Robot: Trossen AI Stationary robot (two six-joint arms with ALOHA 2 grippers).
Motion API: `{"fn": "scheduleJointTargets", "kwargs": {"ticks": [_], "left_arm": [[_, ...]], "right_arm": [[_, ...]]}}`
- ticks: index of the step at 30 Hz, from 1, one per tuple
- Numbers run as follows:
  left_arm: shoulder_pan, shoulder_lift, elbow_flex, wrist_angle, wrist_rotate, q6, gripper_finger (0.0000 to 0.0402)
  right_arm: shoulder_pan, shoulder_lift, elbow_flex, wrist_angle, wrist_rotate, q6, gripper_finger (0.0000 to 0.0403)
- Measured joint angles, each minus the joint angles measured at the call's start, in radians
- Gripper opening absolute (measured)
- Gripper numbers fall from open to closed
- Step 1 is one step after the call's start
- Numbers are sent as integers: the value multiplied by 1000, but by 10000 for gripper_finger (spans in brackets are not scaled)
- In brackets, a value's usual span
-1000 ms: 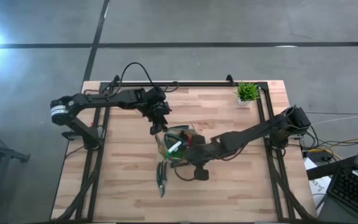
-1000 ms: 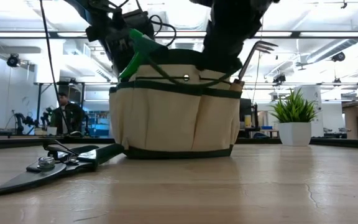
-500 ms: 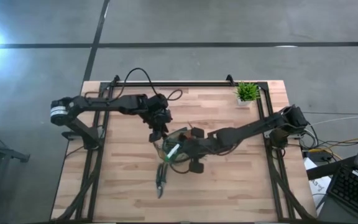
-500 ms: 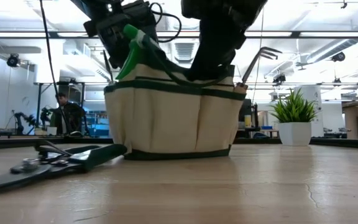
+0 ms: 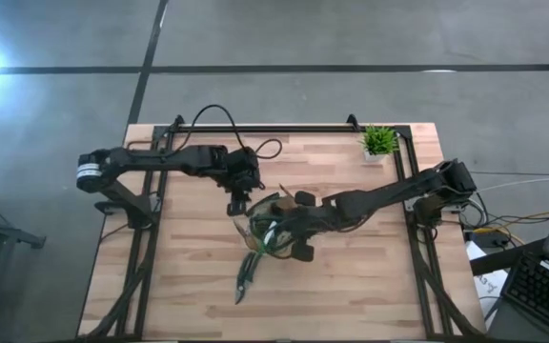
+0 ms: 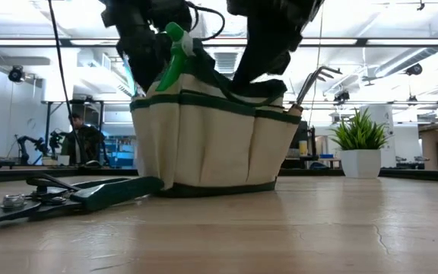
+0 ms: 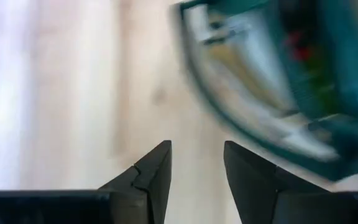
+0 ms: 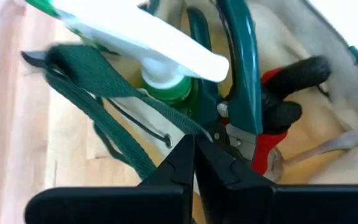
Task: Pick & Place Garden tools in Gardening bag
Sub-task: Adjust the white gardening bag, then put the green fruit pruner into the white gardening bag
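The gardening bag [image 6: 211,141] stands tilted on the table's middle [image 5: 273,227]. A green spray bottle [image 6: 175,55] and a rake [image 6: 315,78] stick up out of it. Inside lie the bottle [image 8: 163,84] and a red-and-black piece [image 8: 272,127]. The black pruning shears [image 5: 246,276] lie flat on the table in front of the bag [image 6: 67,199]. My right gripper [image 8: 194,142] is shut inside the bag's mouth [image 5: 281,229]. My left gripper [image 7: 194,152] hangs open over bare table just left of the bag [image 5: 237,203], with nothing between its fingers. My right gripper comes slanting down from the table's right into the bag's mouth. Its shut fingertips meet the bag's dark green handle strap [image 8: 169,118], which runs under them. The tips hide the place of contact. The bag stays on the table, leaning, and the strap is slack.
A small potted plant [image 5: 379,141] stands at the far right corner [image 6: 360,148]. A black frame rail [image 5: 284,129] runs along the table's far edge. Bare wood lies to the left and near right of the bag.
My right gripper has shifted a little toward the table's far side with the bag, which has rocked and now leans. The shears have been pushed along the table and turned, their blade end swinging toward the near left. My left gripper has rolled and drawn slightly away from the bag.
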Motion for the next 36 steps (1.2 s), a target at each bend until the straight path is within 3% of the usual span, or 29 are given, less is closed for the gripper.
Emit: {"fn": "scheduleJointTargets", "kwargs": {"ticks": [6, 12, 21, 26, 36], "left_arm": [[8, -5, 76, -195, -151, 10, 149], [8, -90, 51, -242, -174, -28, 145], [-6, -412, -172, -32, -173, -322, 120], [-34, -570, -316, 92, -171, -526, 119], [-180, -670, -485, 121, -152, -805, 122]], "right_arm": [[19, -60, -1, -5, -4, -5, 8], [49, -96, -4, -5, -5, -5, 8], [75, -138, -5, -92, -2, 25, 8], [75, -163, -9, -231, 89, 125, 8], [82, -248, -67, -386, 185, 255, 8]]}}
